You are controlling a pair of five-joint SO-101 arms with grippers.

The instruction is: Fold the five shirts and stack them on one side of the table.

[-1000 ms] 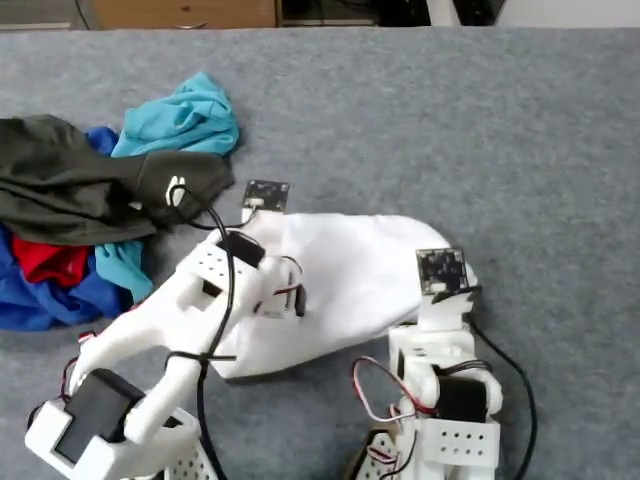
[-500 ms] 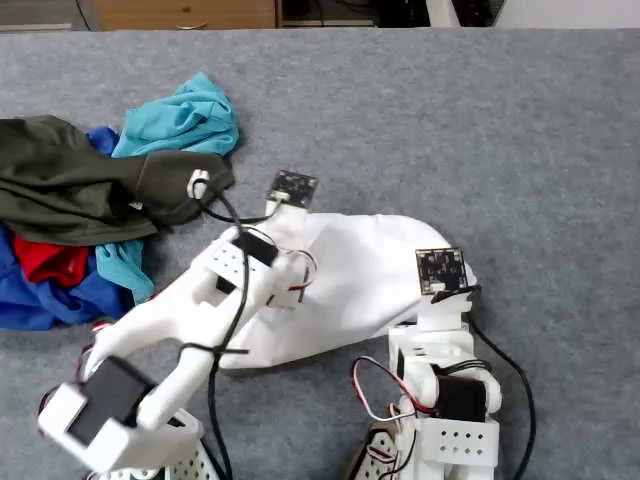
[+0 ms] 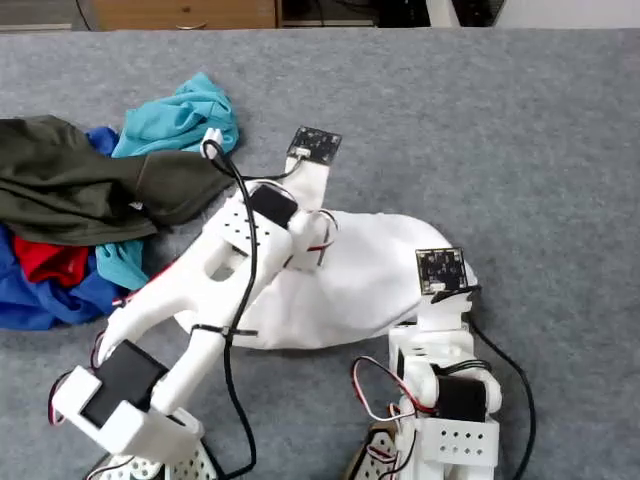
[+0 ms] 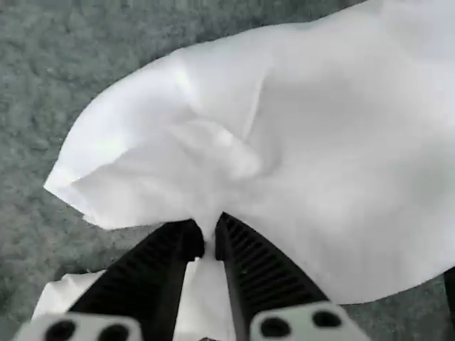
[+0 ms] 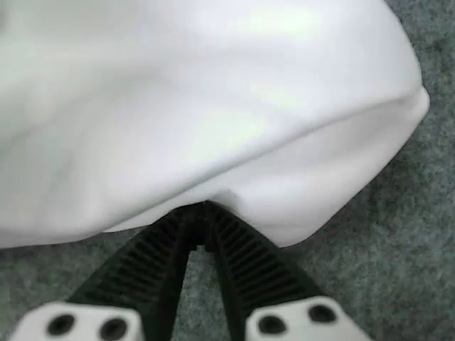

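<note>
**Item 1: white shirt** [image 3: 380, 270]. Lies on the grey worktop [image 3: 500, 120], spread between the two sets of fingers and partly doubled over, with a loose layer showing at one end in the left wrist view. Gripped at two points.
- Left fingers [image 4: 249, 263]: clamped together on a small pinch of white cloth, which puckers up just ahead of the tips. More of the shirt lies beyond and beneath them.
- Right fingers [image 5: 245, 252]: closed on the rounded edge of the shirt, with bare worktop on either side and the body of the shirt running away ahead of the tips.

**Items 2 to 5: heap of unfolded shirts.** Sits well apart from the right fingers and nearer the left fingers, on the side away from the right arm.
- Dark olive shirt [image 3: 80, 190]: draped across the top of the heap.
- Teal shirt [image 3: 185, 115]: bunched at the end of the heap closest to the left fingers.
- Blue shirt [image 3: 40, 300]: at the bottom.
- Red shirt [image 3: 45, 260]: a crumpled patch between the dark and the blue.

All four touch or overlap one another, and neither set of fingers touches any of them.

**Progress, as judged.** The task looks to be in its early part.
- The white shirt is the one in hand, and its fold appears unfinished.
- No tidy stack is to be seen on any side of the worktop.
- Left to do: finish and set down the white shirt, then fold and stack the four from the heap.
</note>
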